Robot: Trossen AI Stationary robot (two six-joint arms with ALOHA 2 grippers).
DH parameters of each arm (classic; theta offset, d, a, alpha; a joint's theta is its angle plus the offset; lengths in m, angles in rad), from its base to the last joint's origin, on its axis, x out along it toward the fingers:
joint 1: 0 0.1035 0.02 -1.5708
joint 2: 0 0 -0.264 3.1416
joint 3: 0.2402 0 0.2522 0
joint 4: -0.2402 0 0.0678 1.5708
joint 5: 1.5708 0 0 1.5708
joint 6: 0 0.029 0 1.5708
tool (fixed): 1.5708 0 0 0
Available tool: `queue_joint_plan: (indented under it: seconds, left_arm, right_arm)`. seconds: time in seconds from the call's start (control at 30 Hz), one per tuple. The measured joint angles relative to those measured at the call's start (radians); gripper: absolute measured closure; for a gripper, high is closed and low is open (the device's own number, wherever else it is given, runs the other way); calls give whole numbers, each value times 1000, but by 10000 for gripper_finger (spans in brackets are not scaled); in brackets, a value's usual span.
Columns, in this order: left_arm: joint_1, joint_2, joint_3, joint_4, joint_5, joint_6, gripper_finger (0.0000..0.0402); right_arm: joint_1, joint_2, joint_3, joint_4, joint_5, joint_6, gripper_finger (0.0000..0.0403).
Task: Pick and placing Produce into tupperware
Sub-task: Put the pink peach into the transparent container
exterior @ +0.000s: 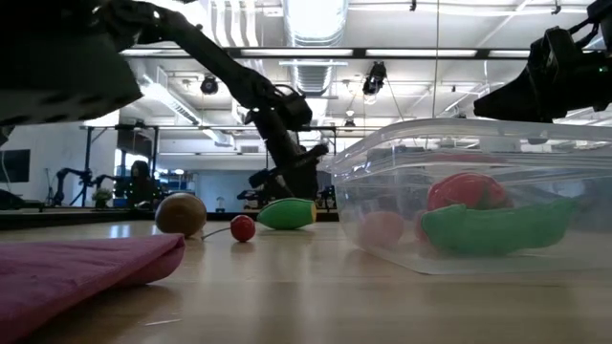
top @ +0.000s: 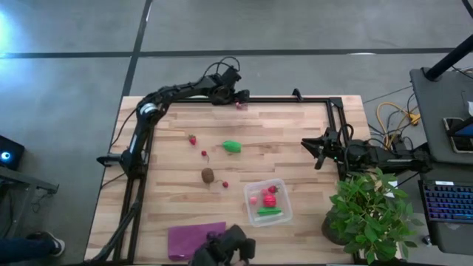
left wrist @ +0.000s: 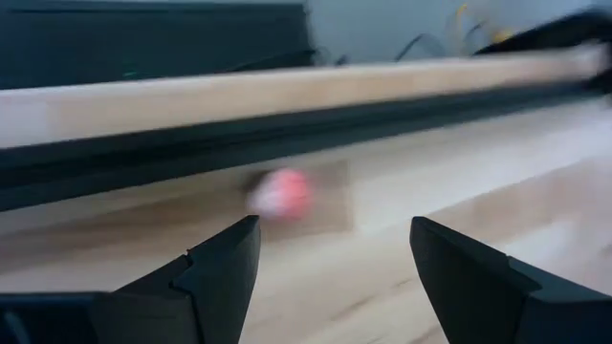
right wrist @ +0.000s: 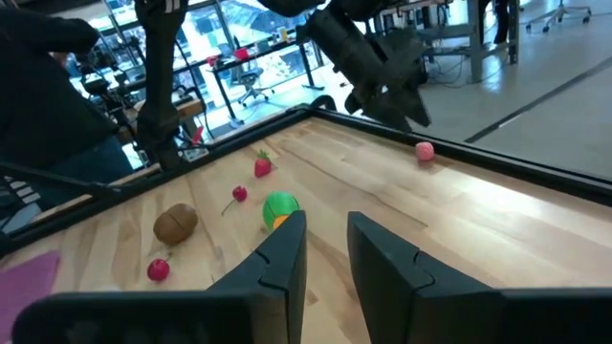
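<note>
My left gripper (top: pixel 238 97) is open at the table's far edge, just above a small pink berry (top: pixel 240 106) that lies on the wood ahead of its fingers (left wrist: pixel 279 194). My right gripper (top: pixel 316 150) waits near the right edge, fingers a narrow gap apart (right wrist: pixel 327 250). The clear tupperware (top: pixel 281 188) stands near the front and holds a red-pink ball (top: pixel 270 199), a green piece (top: pixel 268 212) and a pink berry (top: pixel 254 200). On the table lie a second green piece (top: pixel 232 146), a brown kiwi (top: pixel 208 175) and three red berries (top: pixel 192 138), (top: pixel 204 154), (top: pixel 225 184).
A purple sheet (top: pixel 196 238) lies at the near edge, left of the tupperware. A leafy potted plant (top: pixel 369 214) stands at the near right corner. A black rail (top: pixel 295 100) runs along the far edge behind the pink berry, and a dark object (top: pixel 225 247) sits at the near edge.
</note>
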Motion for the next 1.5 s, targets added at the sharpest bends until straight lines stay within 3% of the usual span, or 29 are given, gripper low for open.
queue_joint_plan:
  seconds: [0.13,0.33,0.63,0.93,1.5]
  left_arm:
    - [27,14,1,-37,-11,32,146]
    - [67,44,36,-56,66,-39,146]
    - [63,100,67,-65,101,-24,146]
    - [59,120,124,-65,86,-25,146]
    - [43,119,106,-55,83,-22,146]
  right_arm:
    - [0,0,0,0,0,0,325]
    - [0,1,0,0,1,0,317]
    - [0,0,0,2,1,0,324]
    - [0,0,0,2,1,0,327]
    - [0,0,0,2,1,0,324]
